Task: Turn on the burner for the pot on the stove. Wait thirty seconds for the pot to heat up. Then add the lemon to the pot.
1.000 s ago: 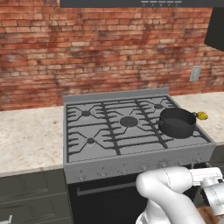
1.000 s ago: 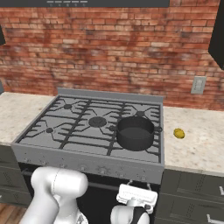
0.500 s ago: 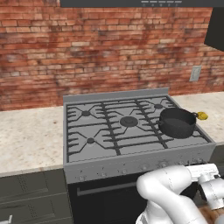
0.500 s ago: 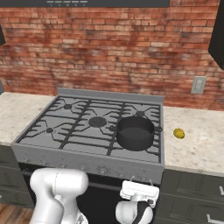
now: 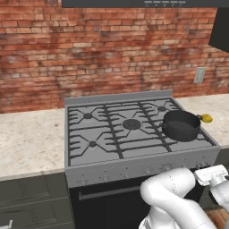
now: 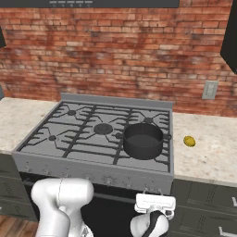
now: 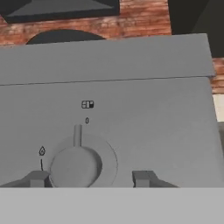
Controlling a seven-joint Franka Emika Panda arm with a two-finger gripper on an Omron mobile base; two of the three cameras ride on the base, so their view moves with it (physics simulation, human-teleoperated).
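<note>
We were at the first step: our claw (image 7: 90, 178) stood open astride the knob (image 7: 77, 165), pointer at off; the pot (image 6: 142, 140) sat on the stove (image 6: 92, 169), the lemon (image 6: 189, 141) on the counter (image 6: 208, 157) beside it.

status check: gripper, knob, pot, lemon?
Gripper at stove front, fingers straddling a knob, not yet clamped. Knob pointer up at 0. Pot on front-right burner, lemon on counter. Nothing blocking.

My two base views look down from behind, left and right, sharing the stove (image 5: 134, 134); hand view faces its knob (image 7: 78, 164) closely.
</note>
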